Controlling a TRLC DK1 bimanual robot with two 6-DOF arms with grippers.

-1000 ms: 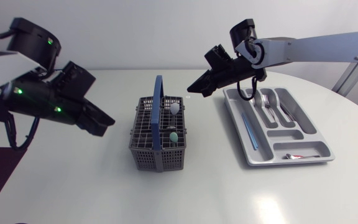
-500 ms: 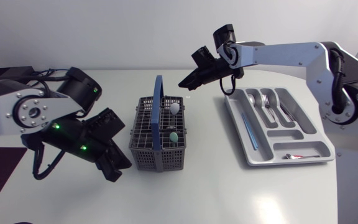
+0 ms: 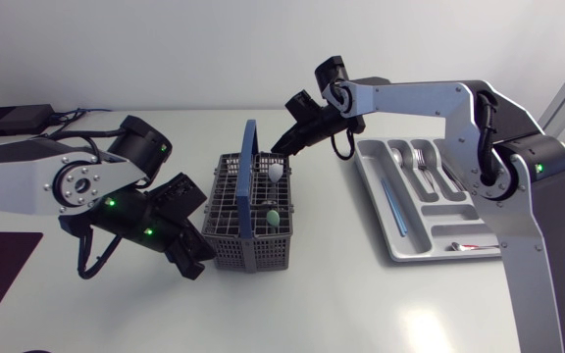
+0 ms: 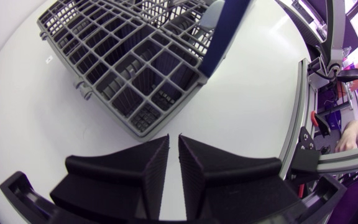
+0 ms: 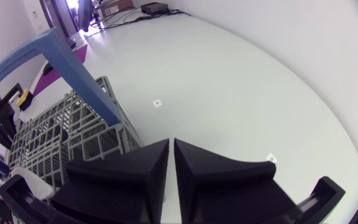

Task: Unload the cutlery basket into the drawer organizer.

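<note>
1. The left gripper [image 3: 193, 267] is low over the table [image 3: 361, 304], and its tips are just beside the near left corner of the basket [image 3: 226, 201].
2. In the left wrist view, the left gripper [image 4: 173, 140] has its two fingers [image 4: 145, 171] almost together. Only a thin slit is between them, and nothing is in it.
3. The grey basket [image 4: 129, 68] lies just ahead of these tips, and its blue handle [image 4: 219, 37] stands up further ahead. I cannot tell whether the tips touch the basket wall.
4. The right gripper [image 3: 282, 148] is over the far side of the basket and points down, with its tips near the basket's far right corner.
5. In the right wrist view, the right gripper [image 5: 171, 144] has its fingers [image 5: 207, 171] close together too, with a narrow slit between them, and they hold nothing.
6. The basket [image 5: 67, 137] is under these tips and to one side of them. The handle [image 5: 58, 59] rises beside them.
7. A white spoon [image 3: 279, 173] stands in the basket just under the right tips. A small green piece [image 3: 275, 213] is lower in the basket, beside the handle.
8. The organizer [image 3: 503, 235] lies behind the right gripper, under the right arm, and is well apart from the left gripper.
9. It holds forks [image 3: 418, 162], a long blue piece [image 3: 392, 201] and more cutlery that is too small to name.
</note>
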